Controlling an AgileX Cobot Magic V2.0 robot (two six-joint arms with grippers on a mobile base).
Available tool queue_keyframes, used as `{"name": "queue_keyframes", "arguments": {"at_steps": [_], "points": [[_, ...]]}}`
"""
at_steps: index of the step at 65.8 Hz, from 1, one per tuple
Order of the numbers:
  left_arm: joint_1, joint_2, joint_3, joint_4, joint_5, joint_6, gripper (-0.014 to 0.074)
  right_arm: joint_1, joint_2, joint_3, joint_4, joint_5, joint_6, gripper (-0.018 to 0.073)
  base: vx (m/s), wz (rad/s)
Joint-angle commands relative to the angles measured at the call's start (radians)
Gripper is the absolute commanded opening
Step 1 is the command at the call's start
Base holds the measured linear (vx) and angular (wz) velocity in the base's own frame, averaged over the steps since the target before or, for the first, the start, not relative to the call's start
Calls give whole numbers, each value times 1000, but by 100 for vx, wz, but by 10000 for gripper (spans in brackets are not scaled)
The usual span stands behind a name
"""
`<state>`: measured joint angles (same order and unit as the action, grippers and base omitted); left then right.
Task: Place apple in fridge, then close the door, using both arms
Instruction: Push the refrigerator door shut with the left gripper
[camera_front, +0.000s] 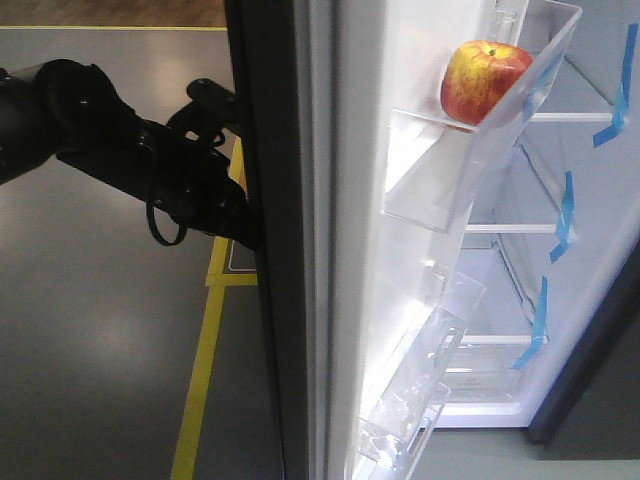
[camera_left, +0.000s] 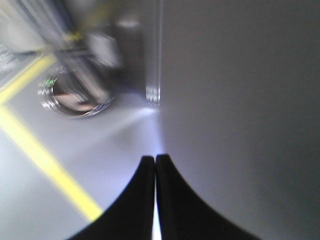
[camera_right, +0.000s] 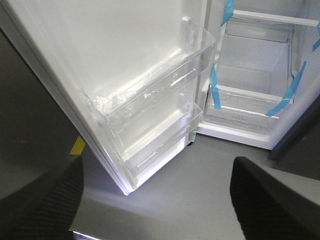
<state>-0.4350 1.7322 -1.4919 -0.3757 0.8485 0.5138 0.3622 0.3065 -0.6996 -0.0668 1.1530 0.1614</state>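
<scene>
The door (camera_front: 280, 300) fills the near part of the front view, standing open with its dark grey edge toward the camera and its white lining facing right. The apple (camera_front: 485, 80) sits in the top bin (camera_front: 440, 190) of that lining, stem up, red with a yellow patch, leaning toward the bin's clear front wall. Past the door to the right is the fridge (camera_front: 600, 230), its white inside crossed by shelves (camera_front: 510, 228) and marked with strips of blue tape (camera_front: 565, 215). On the other side of the door, the left arm (camera_front: 110, 150) reaches in from the left, its end close against the grey outer face; whether it touches cannot be told. The left wrist view, which is blurred, shows the left pincer (camera_left: 155, 167) with its two fingers pressed together and holding nothing, pointing along the grey face, with the floor (camera_left: 30, 200) and a yellow line (camera_left: 45, 160) to the left. The right pincer (camera_right: 157, 167) is spread wide, one finger at each lower corner of its view, holding nothing. It hangs above the floor before the door's two lower bins (camera_right: 155, 85), with the fridge's bottom shelves beyond to the right.
</scene>
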Motion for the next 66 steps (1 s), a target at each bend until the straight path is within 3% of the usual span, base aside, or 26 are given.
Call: {"name": "queue_keyframes", "arguments": {"at_steps": [1,24,31,66], "points": [[-39,-25,-38,-103,-217,-72,-6,-2,11,-23,-11,-56,-4,581,0,0],[-139,-25,-38,-111,-251,-70,-6,-2,11,-23,-11,-57,-4,581,0,0],[-166,-26,-38,-138,-274,-26,-6,-2,11,-23,-11,-57,-4,581,0,0],[-193,-26,-130,-442,-268,251,-6,-2,11,-23,-11,-57,-4,581,0,0]]}}
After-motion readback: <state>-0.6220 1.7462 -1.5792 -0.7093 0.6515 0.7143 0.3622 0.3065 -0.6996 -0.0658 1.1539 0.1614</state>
